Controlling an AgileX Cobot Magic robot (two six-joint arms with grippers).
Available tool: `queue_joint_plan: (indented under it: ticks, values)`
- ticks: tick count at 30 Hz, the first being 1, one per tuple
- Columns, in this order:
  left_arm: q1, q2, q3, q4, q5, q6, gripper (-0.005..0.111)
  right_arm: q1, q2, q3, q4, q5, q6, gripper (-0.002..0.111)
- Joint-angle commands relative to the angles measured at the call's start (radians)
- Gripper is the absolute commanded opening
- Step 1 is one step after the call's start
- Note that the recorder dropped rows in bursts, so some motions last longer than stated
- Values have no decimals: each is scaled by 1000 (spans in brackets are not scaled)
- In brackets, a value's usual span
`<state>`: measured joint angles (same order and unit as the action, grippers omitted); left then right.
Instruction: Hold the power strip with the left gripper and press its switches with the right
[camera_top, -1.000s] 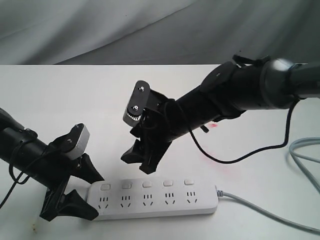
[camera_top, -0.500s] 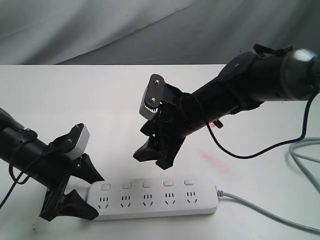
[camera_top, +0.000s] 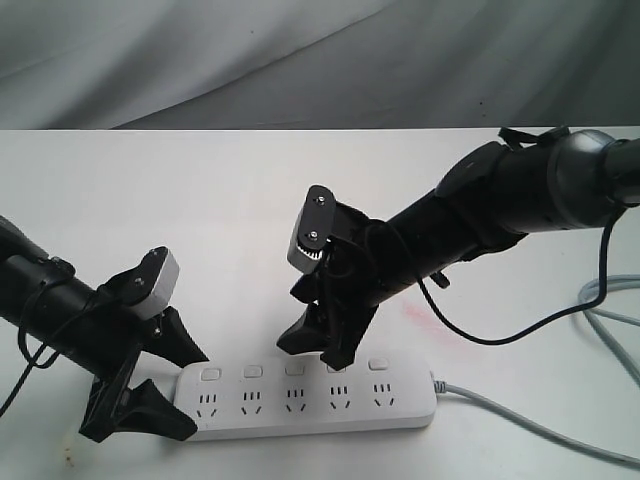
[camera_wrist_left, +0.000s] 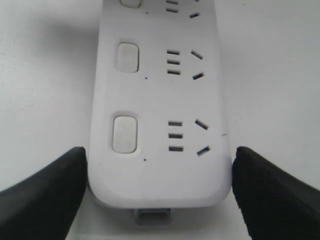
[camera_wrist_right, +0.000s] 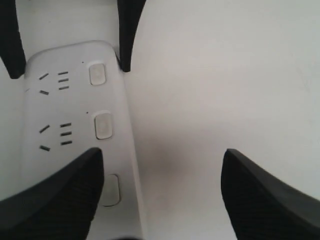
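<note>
Nearest in the exterior view, the power strip (camera_top: 310, 402) lies flat on the white table (camera_top: 150, 200), with only a narrow band of table showing in front of it. To the right its grey cable (camera_top: 530, 422) trails away, and more loops of cable lie by that side, so room is tighter there. Behind the strip the top runs bare and wide to its far edge, where a grey cloth (camera_top: 300, 60) hangs.

My left pincer (camera_top: 188, 393) straddles the strip's rounded left end, one finger against each long side, closed onto it as far as the body allows. My right pincer (camera_top: 318, 352) hangs spread wide, holding nothing, just over the row of switches (camera_top: 293, 369) near the strip's middle. In its wrist view one finger covers part of the third switch from the held end and the other stands over bare table. I cannot tell whether a tip touches.

The strip's long axis runs left to right, sockets up, switches on the far side, cable end to the right.
</note>
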<state>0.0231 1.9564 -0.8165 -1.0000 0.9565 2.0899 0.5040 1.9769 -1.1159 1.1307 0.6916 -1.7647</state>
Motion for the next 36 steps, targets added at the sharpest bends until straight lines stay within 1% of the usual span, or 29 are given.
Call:
queue_joint_plan:
  ticks: [1, 36]
  values:
    - [-5, 0, -1, -6, 16, 3, 64, -4, 7, 5, 13, -35, -10, 62]
    - [-5, 0, -1, -6, 16, 3, 64, -2, 63, 13, 50, -17, -40, 62]
